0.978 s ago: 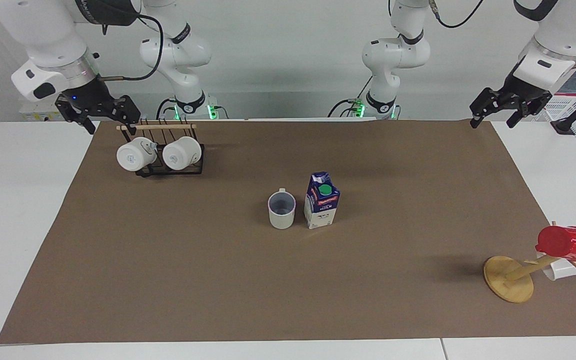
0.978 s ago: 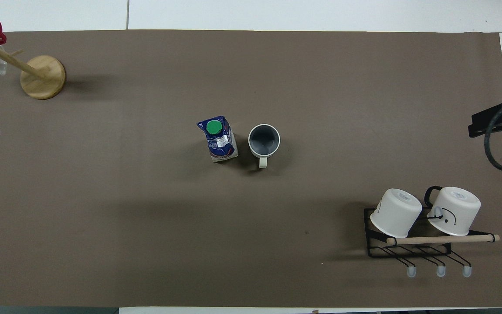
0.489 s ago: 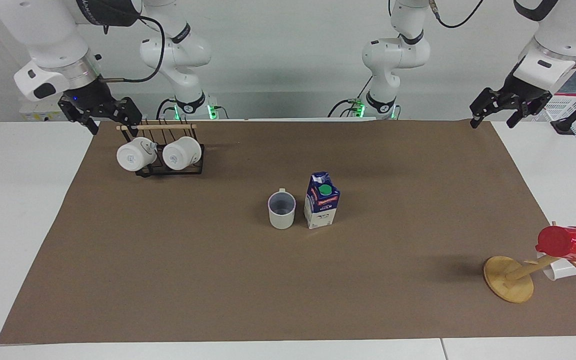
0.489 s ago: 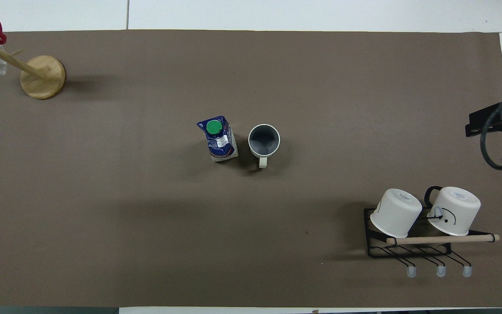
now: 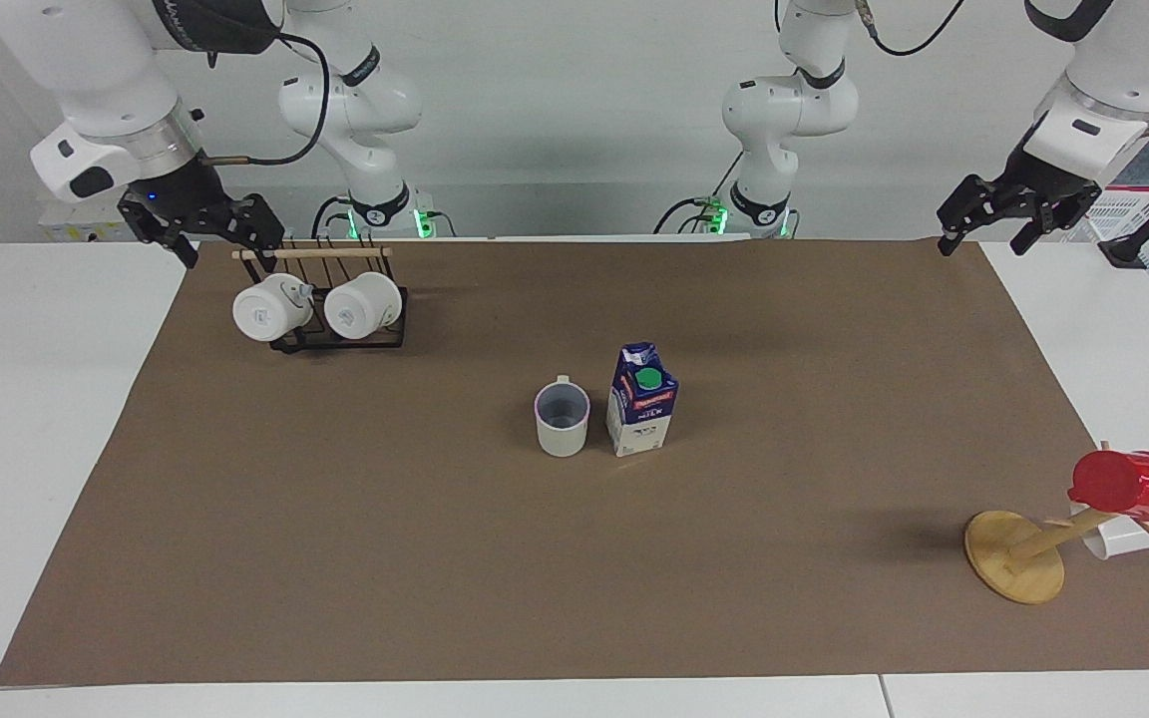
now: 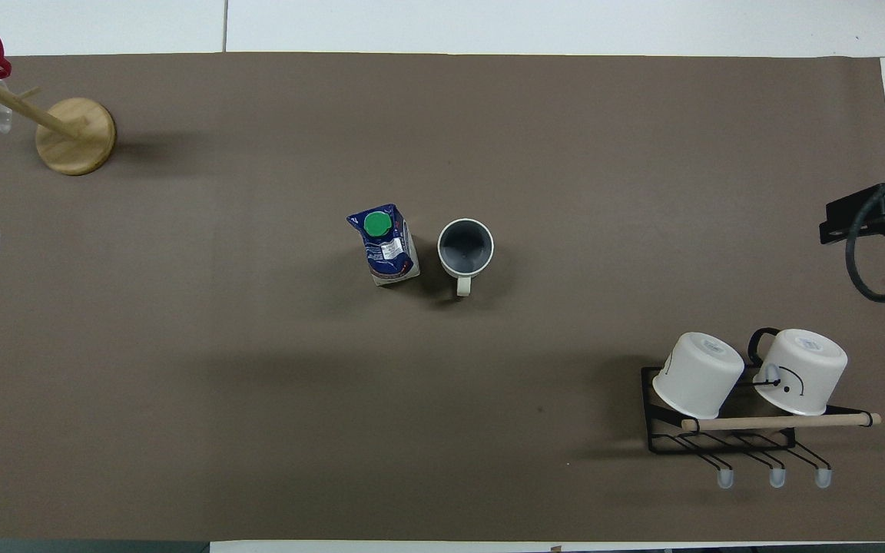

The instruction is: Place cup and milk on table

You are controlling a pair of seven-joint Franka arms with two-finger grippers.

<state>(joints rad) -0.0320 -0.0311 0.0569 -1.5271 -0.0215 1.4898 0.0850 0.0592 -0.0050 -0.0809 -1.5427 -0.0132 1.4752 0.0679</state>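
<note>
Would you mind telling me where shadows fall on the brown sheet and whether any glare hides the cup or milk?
Facing view: soft shadows lie on the sheet beside the cup, milk and wooden stand; no glare. Overhead view: a broad faint dark band crosses the sheet nearer the robots; both items read clearly.

A robotics lab: four white arms (image 5: 355, 110) mounted at a white table (image 5: 36, 399) against bare walls.
</note>
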